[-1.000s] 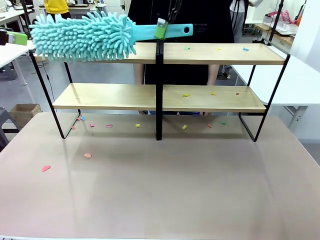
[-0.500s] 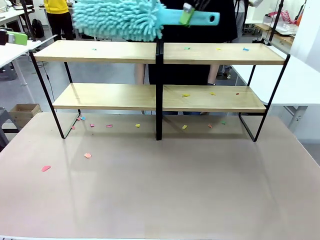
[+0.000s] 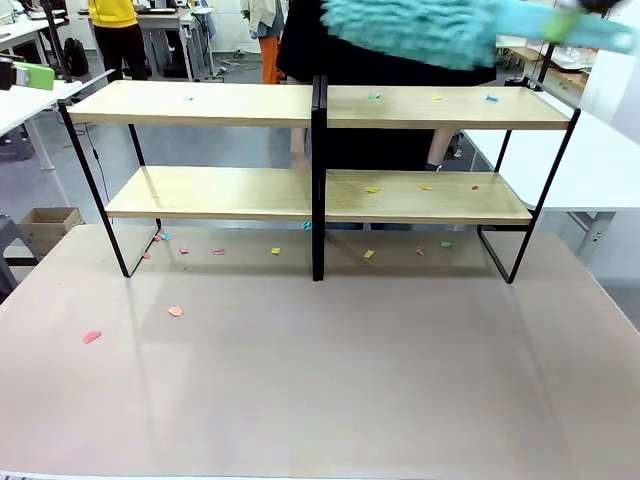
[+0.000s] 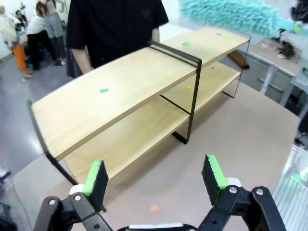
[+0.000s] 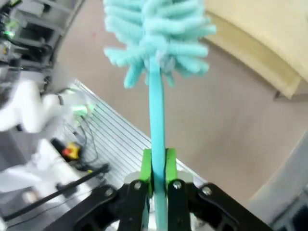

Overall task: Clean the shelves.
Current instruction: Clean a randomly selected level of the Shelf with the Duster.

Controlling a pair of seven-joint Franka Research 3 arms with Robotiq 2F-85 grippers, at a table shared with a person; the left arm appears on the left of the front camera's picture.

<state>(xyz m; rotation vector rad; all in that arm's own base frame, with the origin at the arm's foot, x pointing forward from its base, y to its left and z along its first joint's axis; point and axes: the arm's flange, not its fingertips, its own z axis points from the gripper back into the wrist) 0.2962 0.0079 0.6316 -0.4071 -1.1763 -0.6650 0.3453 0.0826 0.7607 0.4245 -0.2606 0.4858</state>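
Duster (image 3: 410, 25) now farther right above shelves (image 3: 318, 180)

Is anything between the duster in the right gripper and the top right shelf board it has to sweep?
Nothing visible does. The duster, clamped in the right gripper, hangs above the top right board of the shelves, which carries just small paper scraps.

I see a large pinkish-beige surface (image 3: 330, 400) carrying the shelves (image 3: 200, 104), a wide two-tier rack of light wooden boards on a thin black metal frame, standing across its far half. On the top board's right section lie a green paper scrap (image 3: 373, 97), a yellow paper scrap (image 3: 437, 98) and a blue paper scrap (image 3: 491, 99). The lower board's right section holds two yellow bits (image 3: 372, 190). On the surface itself, small coloured scraps (image 3: 275, 250) lie under the rack, and two pinkish scraps (image 3: 92, 337) lie in front of it on the left.
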